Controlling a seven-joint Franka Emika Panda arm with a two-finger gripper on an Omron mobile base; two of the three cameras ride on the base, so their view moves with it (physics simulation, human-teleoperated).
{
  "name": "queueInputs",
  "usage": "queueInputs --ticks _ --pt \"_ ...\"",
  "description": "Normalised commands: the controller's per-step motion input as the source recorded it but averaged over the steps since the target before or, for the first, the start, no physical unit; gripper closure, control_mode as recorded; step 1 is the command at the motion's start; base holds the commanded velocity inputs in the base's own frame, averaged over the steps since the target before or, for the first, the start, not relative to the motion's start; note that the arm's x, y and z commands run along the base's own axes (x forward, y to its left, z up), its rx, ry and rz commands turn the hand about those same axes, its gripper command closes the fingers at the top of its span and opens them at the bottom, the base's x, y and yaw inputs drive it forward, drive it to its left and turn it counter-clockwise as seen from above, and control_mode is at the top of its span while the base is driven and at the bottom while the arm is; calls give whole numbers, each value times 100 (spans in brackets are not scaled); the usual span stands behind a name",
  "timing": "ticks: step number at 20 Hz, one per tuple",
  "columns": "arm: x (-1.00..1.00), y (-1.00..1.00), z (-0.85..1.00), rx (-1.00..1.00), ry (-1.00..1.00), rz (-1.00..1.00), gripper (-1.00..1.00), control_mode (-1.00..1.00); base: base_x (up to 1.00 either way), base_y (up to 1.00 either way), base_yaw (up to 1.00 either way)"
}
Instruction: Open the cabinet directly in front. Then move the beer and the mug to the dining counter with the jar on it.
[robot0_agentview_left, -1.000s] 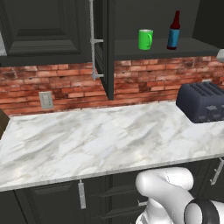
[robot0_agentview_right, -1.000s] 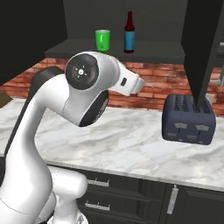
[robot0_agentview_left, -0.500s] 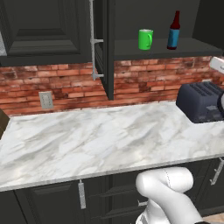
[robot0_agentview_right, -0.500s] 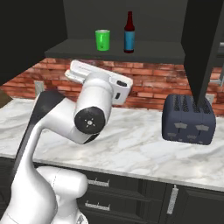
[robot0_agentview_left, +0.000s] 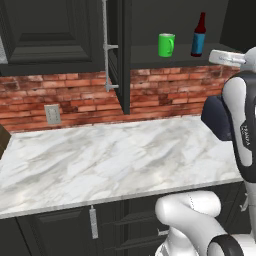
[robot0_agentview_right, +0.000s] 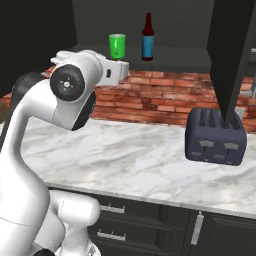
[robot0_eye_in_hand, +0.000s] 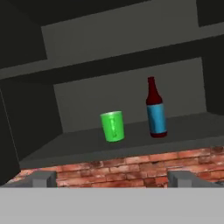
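The cabinet (robot0_agentview_left: 150, 62) stands open, its left door (robot0_agentview_left: 125, 55) edge-on and its right door (robot0_agentview_right: 232, 55) swung out. On its dark shelf (robot0_eye_in_hand: 78, 146) the green mug (robot0_eye_in_hand: 112, 126) (robot0_agentview_left: 166, 45) (robot0_agentview_right: 117, 46) stands left of the beer (robot0_eye_in_hand: 155, 109) (robot0_agentview_left: 198, 35) (robot0_agentview_right: 147, 37). My gripper (robot0_eye_in_hand: 112, 178) is open and empty, short of the shelf's front edge and just below it, facing both. Its fingertips (robot0_eye_in_hand: 41, 178) stand wide apart. The dining counter and the jar are out of view.
A dark toaster (robot0_agentview_right: 216, 135) sits on the marble worktop (robot0_agentview_left: 110, 160) at the right, under the open right door. A brick backsplash (robot0_agentview_left: 75, 100) with a wall outlet (robot0_agentview_left: 52, 114) runs behind. My raised arm (robot0_agentview_left: 242, 125) partly covers the toaster in the left base view.
The already raised arm has shifted to the left, raising the hand to shelf height facing the cabinet. The mug and the beer have not moved.
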Motion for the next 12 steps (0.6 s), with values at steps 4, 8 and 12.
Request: queueInputs --ticks 4,8,12 --pt "0 2 0 -2 6 0 -100 -100 0 0 0" --pt "6 23 -5 -9 0 0 -100 -100 0 0 0" --pt "0 36 -5 -11 0 0 -100 -100 0 0 0"
